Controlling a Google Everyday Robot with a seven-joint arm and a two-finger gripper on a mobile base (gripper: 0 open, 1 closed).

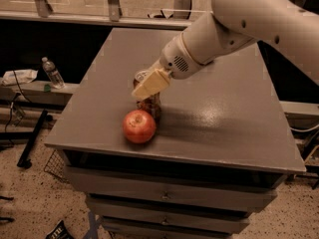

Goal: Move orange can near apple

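The orange can (150,106) stands upright on the grey table (224,118), just behind and right of the red apple (139,126), almost touching it. Only its dark lower body and part of its silver top show. My gripper (149,86) reaches down from the upper right on the white arm and is opening around the can's upper part. Its cream finger (151,83) lies across the front of the can. The apple sits near the table's front left edge.
The table is a drawer cabinet with its front edge (174,156) close below the apple. A plastic water bottle (52,72) stands on a low ledge to the left. Cables and a black stand (31,138) lie on the floor at left.
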